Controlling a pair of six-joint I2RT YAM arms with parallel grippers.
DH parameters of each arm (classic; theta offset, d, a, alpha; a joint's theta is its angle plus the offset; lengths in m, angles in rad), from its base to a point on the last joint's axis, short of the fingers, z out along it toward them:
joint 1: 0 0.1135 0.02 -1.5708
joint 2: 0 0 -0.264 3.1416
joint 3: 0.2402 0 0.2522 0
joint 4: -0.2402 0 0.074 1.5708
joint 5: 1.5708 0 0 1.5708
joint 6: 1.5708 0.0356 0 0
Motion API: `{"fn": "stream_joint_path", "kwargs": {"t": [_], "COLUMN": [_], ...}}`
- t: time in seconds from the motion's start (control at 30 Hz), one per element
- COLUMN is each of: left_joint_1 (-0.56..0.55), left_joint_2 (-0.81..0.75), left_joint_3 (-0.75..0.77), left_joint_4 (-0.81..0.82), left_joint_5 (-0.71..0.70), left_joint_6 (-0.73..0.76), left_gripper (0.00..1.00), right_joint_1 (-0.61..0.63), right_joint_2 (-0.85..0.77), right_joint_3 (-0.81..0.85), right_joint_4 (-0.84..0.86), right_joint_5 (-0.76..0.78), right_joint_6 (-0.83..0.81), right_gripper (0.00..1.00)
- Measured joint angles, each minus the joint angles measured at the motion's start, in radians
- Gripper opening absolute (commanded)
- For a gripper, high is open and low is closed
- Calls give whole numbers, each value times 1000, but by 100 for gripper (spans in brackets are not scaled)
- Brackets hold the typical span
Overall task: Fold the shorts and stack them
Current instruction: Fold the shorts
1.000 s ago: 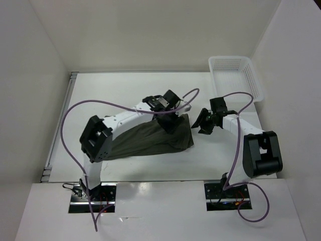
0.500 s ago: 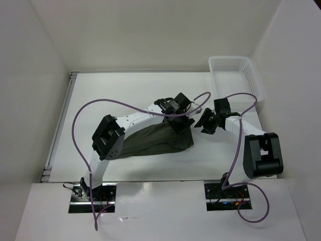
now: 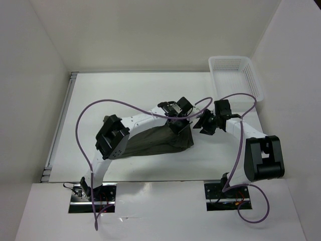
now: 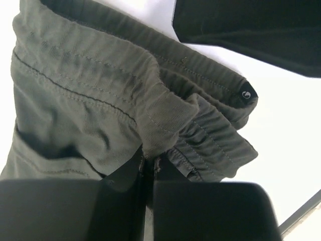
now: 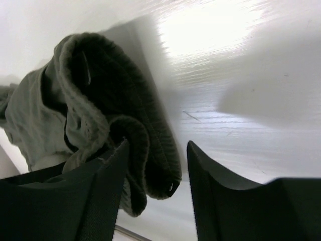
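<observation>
The dark olive shorts [image 3: 150, 143] lie bunched on the white table [image 3: 125, 95] in the top view. My left gripper [image 3: 179, 125] is at their right end, by the waistband. In the left wrist view that gripper [image 4: 149, 173] is shut on a pinched fold of the shorts [image 4: 80, 90] beside the gathered waistband. My right gripper [image 3: 204, 123] hovers just right of the same end. Its wrist view shows the right gripper [image 5: 158, 160] open, with the rolled waistband edge of the shorts [image 5: 75, 110] lying against the left finger [image 5: 60, 201] and partly between the two fingers.
A white mesh basket [image 3: 234, 75] stands at the back right corner of the table. Purple cables [image 3: 115, 105] loop over both arms. White walls close in the table on the left, back and right. A dark part of the right arm [image 4: 251, 25] fills the left wrist view's top right.
My left gripper moved right along the shorts to the waistband end and closed on a fold of cloth. The right gripper shifted slightly toward that same end and stayed open.
</observation>
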Motion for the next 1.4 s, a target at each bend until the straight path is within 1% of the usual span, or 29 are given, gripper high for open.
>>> {"fn": "stream_joint_path", "kwargs": {"t": [0.17, 0.3, 0.43, 0.6, 0.63, 0.67, 0.73, 0.77, 0.87, 1.03, 1.13, 1.23, 1.4], "left_joint_1": [4, 18, 35, 41, 41, 41, 40, 40, 42, 54, 57, 59, 59], "left_joint_2": [-56, -161, -220, -223, -223, -223, -223, -223, -223, -223, -223, -223, -223], "left_joint_3": [-14, -37, -56, -75, -77, -79, -83, -84, -85, -83, -68, -38, -2], "left_joint_4": [-8, -14, -9, 2, 3, 7, 24, 31, 45, 53, 47, 36, 24], "left_joint_5": [-20, -57, -105, -168, -184, -199, -229, -239, -274, -302, -302, -296, -288], "left_joint_6": [0, 0, 0, 0, 0, 0, 0, 0, 0, 0, 0, 0, 0], "left_gripper": [0, 0, 0, 0, 0, 0, 0, 0, 0, 0, 0, 1, 1], "right_joint_1": [0, 8, 72, 140, 142, 142, 142, 142, 143, 143, 150, 167, 177], "right_joint_2": [1, 1, 2, 26, 29, 31, 31, 29, 17, -37, -40, 19, 214], "right_joint_3": [0, 1, 14, 49, 49, 49, 49, 49, 49, 45, 11, 6, 79], "right_joint_4": [-5, -10, -31, -42, -45, -51, -65, -71, -90, -85, -6, 45, 83], "right_joint_5": [-63, -84, -79, -81, -81, -79, -76, -77, -77, -146, -222, -253, -301], "right_joint_6": [-40, -68, -95, -126, -130, -135, -146, -148, -147, -113, -47, -9, 7], "right_gripper": [48, 48, 48, 48, 44, 32, 22, 14, 5, 2, 0, 0, 0]}}
